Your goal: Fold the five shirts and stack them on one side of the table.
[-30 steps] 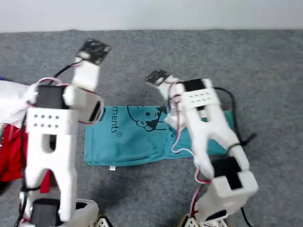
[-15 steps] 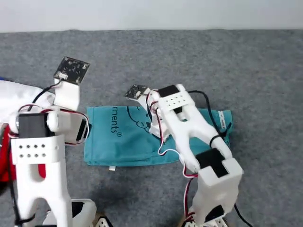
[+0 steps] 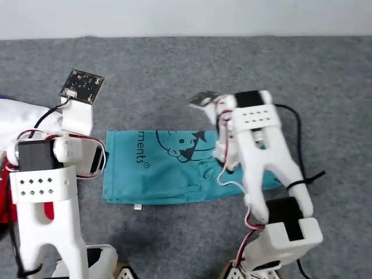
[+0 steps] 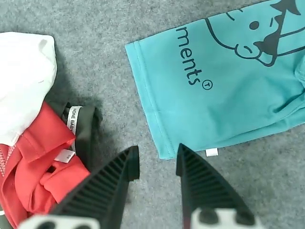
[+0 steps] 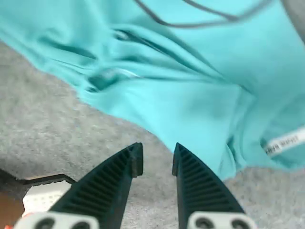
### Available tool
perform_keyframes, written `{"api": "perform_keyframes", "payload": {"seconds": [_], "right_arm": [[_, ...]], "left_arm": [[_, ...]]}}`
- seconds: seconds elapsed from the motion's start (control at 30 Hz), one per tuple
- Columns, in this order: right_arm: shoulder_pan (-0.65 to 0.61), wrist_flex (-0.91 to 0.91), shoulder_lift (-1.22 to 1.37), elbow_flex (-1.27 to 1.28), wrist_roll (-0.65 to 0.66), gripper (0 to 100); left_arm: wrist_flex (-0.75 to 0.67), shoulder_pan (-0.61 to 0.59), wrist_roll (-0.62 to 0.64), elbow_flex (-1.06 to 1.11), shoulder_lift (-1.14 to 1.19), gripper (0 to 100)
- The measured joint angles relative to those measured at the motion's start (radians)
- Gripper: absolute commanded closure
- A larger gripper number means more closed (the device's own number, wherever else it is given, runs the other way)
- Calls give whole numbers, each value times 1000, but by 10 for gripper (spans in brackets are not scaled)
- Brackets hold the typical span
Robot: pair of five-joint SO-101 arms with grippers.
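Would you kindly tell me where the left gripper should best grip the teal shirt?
Probably its hem corner by the white tag, from the carpet side: the teal shirt lies flat, that edge is free, and the left gripper hangs open beside it.

Dark lowercase lettering [image 4: 193,55] runs across the flat teal cotton shirt [image 4: 238,109] and ends in a small circled mark. There's fine print on the white neck label [image 4: 75,120] of the crumpled red garment [image 4: 38,167], too small to read. A white strip label [image 5: 286,141] on the shirt's edge is printed too, but blurred.
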Motion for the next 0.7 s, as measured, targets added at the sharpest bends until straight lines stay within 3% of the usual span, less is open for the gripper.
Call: {"api": "perform_keyframes", "payload": {"seconds": [0.13,0.43,0.57,0.7], "right_arm": [[-11,-52,0,17,0,876],[-207,-172,80,21,-49,876],[-209,-209,149,21,-55,877],[-150,-133,150,-49,-58,877]], "left_arm": [[0,0,5,0,-2,870],[0,0,5,0,-2,870],[0,0,8,8,-2,866],[-35,0,26,15,74,865]]}}
